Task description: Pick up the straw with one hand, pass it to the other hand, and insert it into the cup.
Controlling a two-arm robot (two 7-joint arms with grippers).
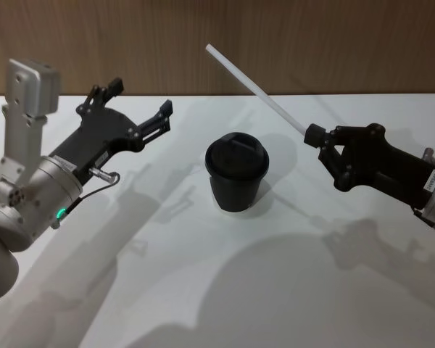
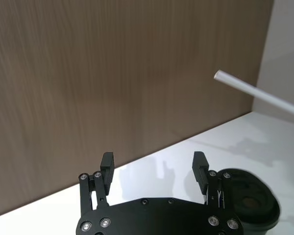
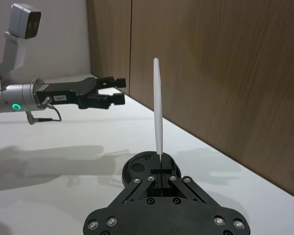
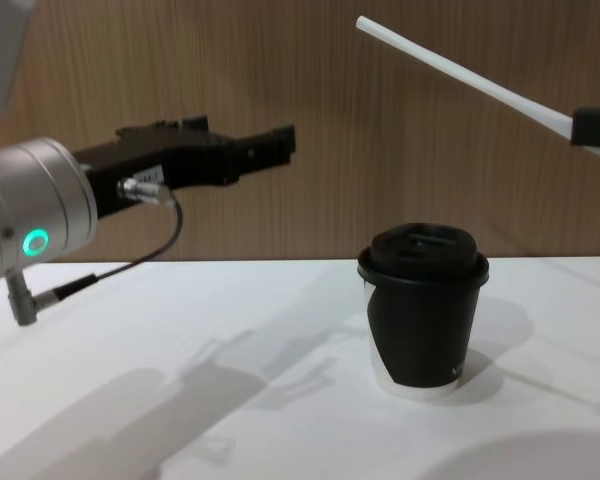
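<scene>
The right claw (image 1: 314, 135) was clamped on one end of the straw (image 1: 255, 87), which slanted up toward the left with its free end in the air above the cup (image 1: 235, 174). The left claw (image 1: 141, 98) hovered to the cup's left, fingers spread wide and holding nothing. The lidded cup stood upright on the white surface (image 1: 203, 290), between the two claws and touching neither.

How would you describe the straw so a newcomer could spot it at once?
On the white table stands a black lidded cup. To its right, the right gripper is shut on the straw: the one thin white rod, slanting up toward the wood wall.
</scene>
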